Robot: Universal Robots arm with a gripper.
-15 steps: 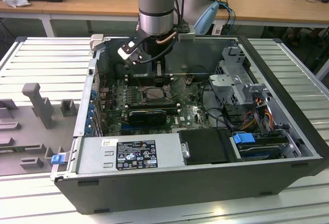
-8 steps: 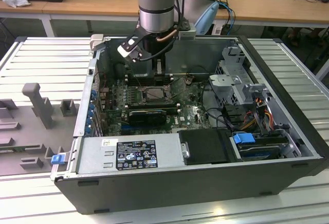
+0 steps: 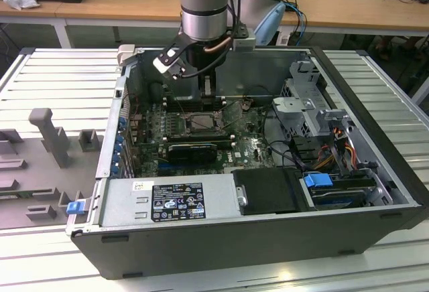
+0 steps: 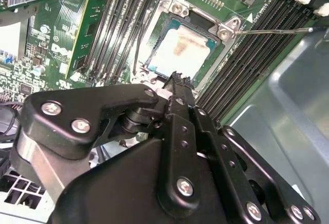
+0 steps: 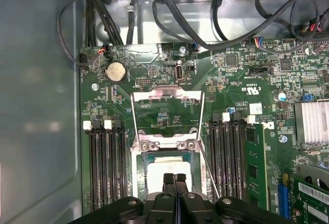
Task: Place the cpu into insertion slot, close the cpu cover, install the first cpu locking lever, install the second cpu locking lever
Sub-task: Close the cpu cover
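The cpu point(image 5: 154, 171) lies in the slot point(image 3: 201, 123), and the cover point(image 5: 164, 145) still stands open beside it. The pincer point(image 5: 174, 176), fingers pressed together and holding nothing, sits just over the cpu. It seems to be pressing the cpu flat. That calls for a straight, square push, clear of the thin levers point(image 5: 134, 126) on either side.
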